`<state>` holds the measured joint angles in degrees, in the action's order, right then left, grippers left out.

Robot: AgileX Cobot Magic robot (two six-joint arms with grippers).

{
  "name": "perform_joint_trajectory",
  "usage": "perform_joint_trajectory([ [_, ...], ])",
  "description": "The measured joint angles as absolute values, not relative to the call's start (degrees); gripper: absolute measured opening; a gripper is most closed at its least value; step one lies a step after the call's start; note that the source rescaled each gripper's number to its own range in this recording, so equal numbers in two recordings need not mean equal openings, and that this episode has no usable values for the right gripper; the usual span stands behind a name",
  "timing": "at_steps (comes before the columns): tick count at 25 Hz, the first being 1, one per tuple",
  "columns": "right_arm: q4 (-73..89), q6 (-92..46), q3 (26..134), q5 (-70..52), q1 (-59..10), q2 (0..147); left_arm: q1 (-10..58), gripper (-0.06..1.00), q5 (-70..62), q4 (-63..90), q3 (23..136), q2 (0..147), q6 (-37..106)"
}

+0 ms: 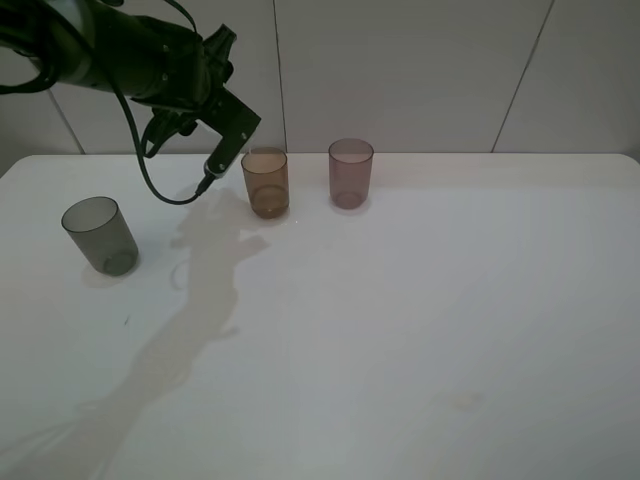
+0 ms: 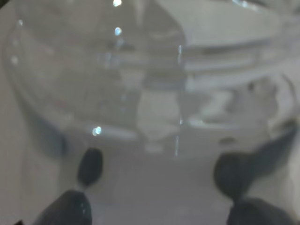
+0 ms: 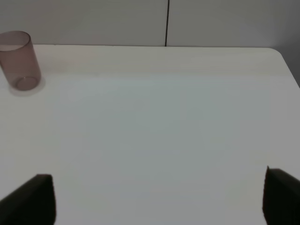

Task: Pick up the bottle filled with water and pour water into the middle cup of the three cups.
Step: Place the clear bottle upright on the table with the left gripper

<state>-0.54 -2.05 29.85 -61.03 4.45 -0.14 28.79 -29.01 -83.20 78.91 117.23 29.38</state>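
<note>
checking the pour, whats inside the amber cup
Through the translucent wall of the amber cup no solid object shows; whether it holds water cannot be told.

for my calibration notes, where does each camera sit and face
High view: up front, looks down over the table to the wall; left arm shows by the amber cup.
Left wrist: on the left gripper, facing the bottle it grips; fingertips show.
Right wrist: low over the table, faces the wall; open right gripper shows.
Shared: high and right wrist both show the pink cup.
</note>
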Motion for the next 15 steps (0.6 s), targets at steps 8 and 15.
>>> perform_joint_trajectory([
  [8, -0.54, -2.05, 29.85, -61.03, 4.45, -0.14, 29.01, 0.01, -29.06, -85.13, 78.91, 117.23, 29.38],
  [15, -0.54, -2.05, 29.85, -61.03, 4.45, -0.14, 29.60, 0.01, -29.12, -88.76, 78.91, 117.23, 29.38],
])
